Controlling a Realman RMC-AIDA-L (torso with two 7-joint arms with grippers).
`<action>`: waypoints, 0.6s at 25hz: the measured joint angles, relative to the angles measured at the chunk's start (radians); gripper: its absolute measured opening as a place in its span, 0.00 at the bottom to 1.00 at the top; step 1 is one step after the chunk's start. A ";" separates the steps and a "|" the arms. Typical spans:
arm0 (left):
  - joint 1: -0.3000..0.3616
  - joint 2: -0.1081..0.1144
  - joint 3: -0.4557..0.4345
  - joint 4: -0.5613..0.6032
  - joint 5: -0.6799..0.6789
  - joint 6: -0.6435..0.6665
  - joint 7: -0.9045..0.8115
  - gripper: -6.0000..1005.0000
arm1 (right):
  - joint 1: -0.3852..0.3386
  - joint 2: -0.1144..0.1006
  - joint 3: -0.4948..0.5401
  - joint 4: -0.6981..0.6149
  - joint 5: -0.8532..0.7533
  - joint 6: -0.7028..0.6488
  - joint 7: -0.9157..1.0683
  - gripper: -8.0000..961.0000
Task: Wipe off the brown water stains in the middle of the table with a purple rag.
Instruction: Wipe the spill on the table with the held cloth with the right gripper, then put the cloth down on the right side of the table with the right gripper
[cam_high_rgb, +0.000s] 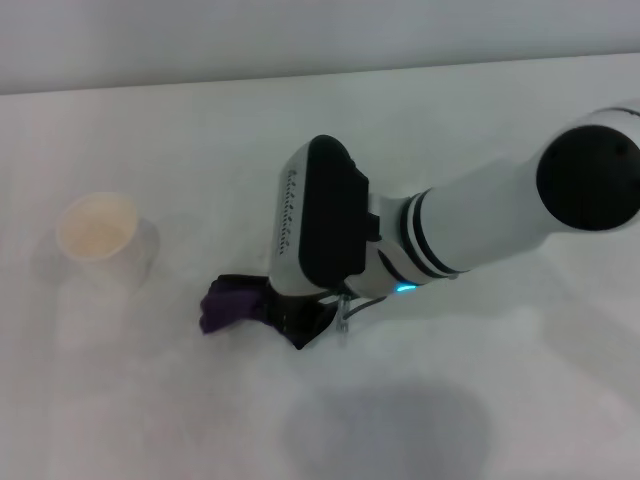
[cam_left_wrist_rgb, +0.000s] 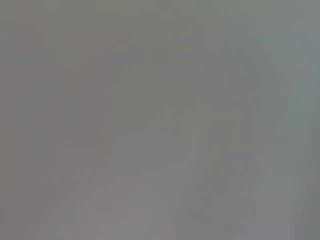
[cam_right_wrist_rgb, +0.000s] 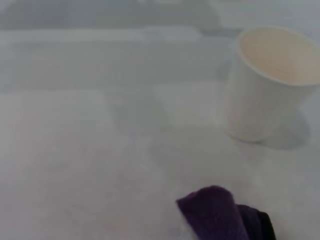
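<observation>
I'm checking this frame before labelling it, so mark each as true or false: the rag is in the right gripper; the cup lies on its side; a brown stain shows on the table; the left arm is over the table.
1. The purple rag is at the right gripper, low on the table. True.
2. The paper cup lies on its side. False: it stands upright, mouth up.
3. A brown stain shows clearly on the table. False: no brown blotch is visible in any view.
4. The left arm is over the table. False: it is absent from the head view.
</observation>
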 joint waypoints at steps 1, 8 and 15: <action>0.001 0.000 -0.001 0.001 0.000 0.000 0.000 0.89 | -0.005 -0.002 0.004 0.003 -0.003 -0.010 0.001 0.10; -0.001 0.000 -0.003 0.004 0.000 -0.003 0.004 0.89 | -0.068 -0.009 0.228 0.078 -0.104 -0.039 0.012 0.10; -0.001 0.002 -0.005 0.013 -0.003 -0.003 0.004 0.89 | -0.164 -0.013 0.469 0.017 -0.222 0.058 0.012 0.10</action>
